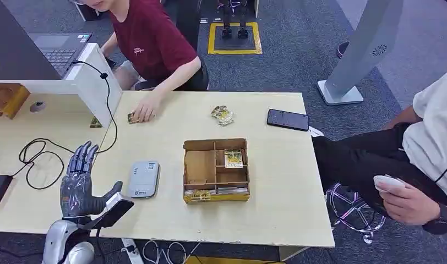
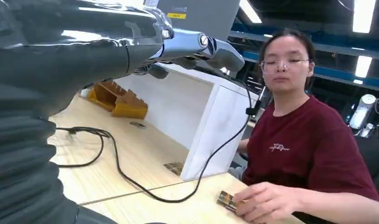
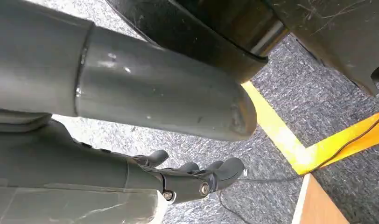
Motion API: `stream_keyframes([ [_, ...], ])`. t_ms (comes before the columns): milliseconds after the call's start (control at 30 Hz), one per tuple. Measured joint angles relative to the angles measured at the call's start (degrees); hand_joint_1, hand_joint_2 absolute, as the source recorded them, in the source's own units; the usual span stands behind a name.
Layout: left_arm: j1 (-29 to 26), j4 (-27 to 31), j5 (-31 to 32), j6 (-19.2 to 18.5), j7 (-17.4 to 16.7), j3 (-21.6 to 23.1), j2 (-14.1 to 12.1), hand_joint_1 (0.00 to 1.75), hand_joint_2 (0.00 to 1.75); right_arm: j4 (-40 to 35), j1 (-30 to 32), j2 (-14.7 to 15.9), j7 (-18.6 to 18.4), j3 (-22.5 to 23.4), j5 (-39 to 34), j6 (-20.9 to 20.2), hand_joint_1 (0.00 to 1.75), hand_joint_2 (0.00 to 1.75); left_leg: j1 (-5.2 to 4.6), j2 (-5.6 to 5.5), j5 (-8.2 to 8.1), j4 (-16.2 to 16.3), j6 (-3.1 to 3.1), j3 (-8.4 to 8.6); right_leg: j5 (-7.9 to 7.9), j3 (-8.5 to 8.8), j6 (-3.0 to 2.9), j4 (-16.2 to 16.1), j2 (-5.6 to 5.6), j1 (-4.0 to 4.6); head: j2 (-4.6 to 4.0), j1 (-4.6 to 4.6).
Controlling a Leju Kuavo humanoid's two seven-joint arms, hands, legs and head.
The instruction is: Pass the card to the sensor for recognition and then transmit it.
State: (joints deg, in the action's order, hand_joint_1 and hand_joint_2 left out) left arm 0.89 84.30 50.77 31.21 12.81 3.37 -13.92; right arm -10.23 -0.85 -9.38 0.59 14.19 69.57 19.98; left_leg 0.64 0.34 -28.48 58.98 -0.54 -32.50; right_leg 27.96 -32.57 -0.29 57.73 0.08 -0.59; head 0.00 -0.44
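My left hand [image 1: 81,184] sits at the lower left of the head view, raised over the near edge of the counter [image 1: 276,214] with fingers spread and straight, thumb out to the side, grasping nothing. My right hand [image 3: 192,179] hangs beside the body over the grey carpet with its yellow floor tape, fingers open and extended, holding nothing. I judge the step in hand to be the reach for a card, so I would keep the left palm open and high as I carry it forward, passing over the grey sensor [image 1: 143,178] that lies flat just right of the hand, and clear of the black cable [image 1: 39,159] looping at the left. Beyond the sensor, at frame centre, stands the cardboard divided box [image 1: 216,169]; one card [image 1: 233,158] lies in its upper right compartment and more stand along its near wall. That box looks the likelier source, though walled cells will make a pinch awkward, so I would come down from above. Farther up, a person in a dark red shirt rests a hand [image 1: 147,107] on a small stack of cards [image 1: 132,117], and I would wait if that hand moves toward me. A loose pile of cards [image 1: 223,115] and a phone [image 1: 287,119] lie near the far edge.
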Motion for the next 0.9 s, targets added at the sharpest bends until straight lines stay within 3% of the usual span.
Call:
stream_keyframes([
  [800,0.05,0.0,1.22,1.25,0.0,0.02,0.0,0.0,1.75,0.0,0.0,0.0,0.0,0.0,-0.05,-0.13,0.0,0.0,0.0,0.0,0.0,0.0,0.0,0.0,0.0,0.0,0.0,0.0,0.0,0.0,0.0,0.0],
  [900,0.05,0.0,3.33,2.71,-0.33,0.02,0.0,0.0,1.75,0.0,0.0,0.0,0.0,0.0,-0.05,-0.13,0.0,0.0,0.0,0.0,0.0,0.0,0.0,0.0,0.0,0.0,0.0,0.0,0.0,0.0,0.0,0.0],
])
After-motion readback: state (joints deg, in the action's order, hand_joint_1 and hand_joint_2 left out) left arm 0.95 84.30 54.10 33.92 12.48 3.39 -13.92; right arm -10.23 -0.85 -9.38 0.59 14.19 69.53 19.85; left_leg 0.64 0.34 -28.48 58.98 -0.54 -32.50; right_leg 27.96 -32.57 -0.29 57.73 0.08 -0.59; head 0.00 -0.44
